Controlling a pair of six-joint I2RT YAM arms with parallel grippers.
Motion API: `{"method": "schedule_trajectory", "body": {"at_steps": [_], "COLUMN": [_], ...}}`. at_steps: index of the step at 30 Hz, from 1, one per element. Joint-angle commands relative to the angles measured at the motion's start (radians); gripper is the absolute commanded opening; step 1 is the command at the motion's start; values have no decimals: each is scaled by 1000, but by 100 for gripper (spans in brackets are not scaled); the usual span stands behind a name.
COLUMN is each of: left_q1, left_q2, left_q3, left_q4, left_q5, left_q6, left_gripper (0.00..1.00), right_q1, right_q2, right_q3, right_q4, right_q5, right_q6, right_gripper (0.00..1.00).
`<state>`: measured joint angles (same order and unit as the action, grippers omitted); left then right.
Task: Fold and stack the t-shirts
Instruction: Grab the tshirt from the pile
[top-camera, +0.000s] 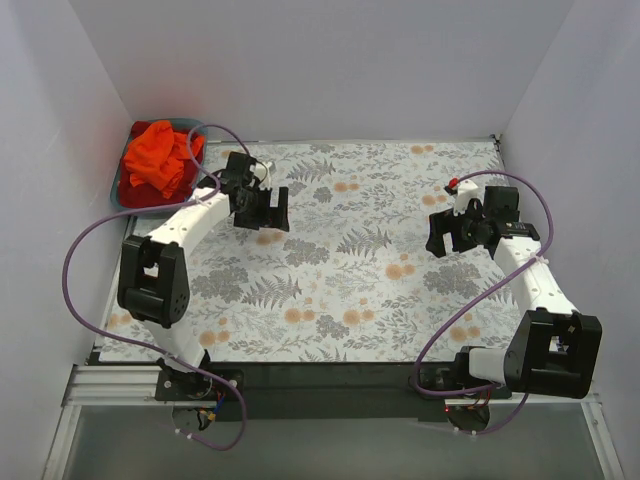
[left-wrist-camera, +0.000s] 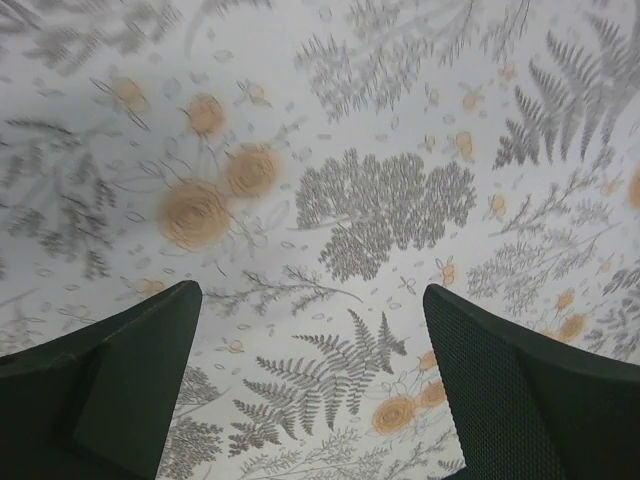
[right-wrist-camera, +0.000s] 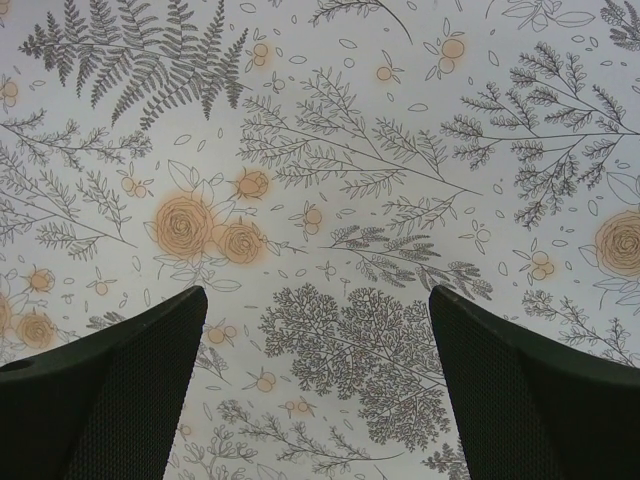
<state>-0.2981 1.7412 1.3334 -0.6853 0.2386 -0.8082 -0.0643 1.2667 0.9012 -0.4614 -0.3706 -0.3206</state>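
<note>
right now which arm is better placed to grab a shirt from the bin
Left. The left gripper, open and empty, hovers beside the bin holding the bunched t-shirts at the far left corner. The right gripper, also open, is on the opposite side.

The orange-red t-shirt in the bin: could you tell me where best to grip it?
Probably a raised fold on top of the orange-red t-shirt, coming down with the left gripper: it lies bunched in the bin, whose walls block the sides.
</note>
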Motion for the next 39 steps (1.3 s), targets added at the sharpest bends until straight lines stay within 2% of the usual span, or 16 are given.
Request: {"method": "schedule_trajectory", "body": {"at_steps": [1,4,8,12,15,17,20,29,30,31,34,35,36,38,39], "left_q1": [105,244,419,529,598,619,636,656,656,656,656,656,656,656,654], "left_q2": [-29,7,108,219,283,323,400,639,650,653,627,612,582,543,505], "left_q3": [159,266,481,654,703,731,777,937,944,946,931,916,911,909,911], "left_q4": [7,-5,12,15,65,66,76,102,105,112,150,161,177,188,196], "left_q5": [5,51,35,47,85,107,29,-82,-85,-82,-39,-26,-9,42,50], "left_q6": [33,40,76,72,61,86,113,167,168,167,143,138,133,127,123], "left_gripper": [94,94,94,94,94,94,94,93,88,79,59,44,34,0,0], "right_q1": [-2,-3,-3,-3,-3,-3,-2,-3,-3,-3,-2,-3,-3,-3,-3], "right_q2": [-10,-6,-6,-1,14,26,42,40,39,39,34,31,31,28,26], "right_q3": [24,27,31,34,24,16,1,-36,-39,-41,-44,-45,-44,-44,-44], "right_q4": [-3,-3,-3,-3,3,4,12,33,33,32,32,32,30,30,30], "right_q5": [-36,-47,-63,-79,-82,-86,-96,-104,-100,-94,-87,-88,-90,-90,-90], "right_q6": [-9,-8,-2,8,8,9,11,11,9,5,-5,-6,-8,-8,-6], "right_gripper": [98,98,98,98,98,98,98,98,98,98,98,98,99,98,98]}}
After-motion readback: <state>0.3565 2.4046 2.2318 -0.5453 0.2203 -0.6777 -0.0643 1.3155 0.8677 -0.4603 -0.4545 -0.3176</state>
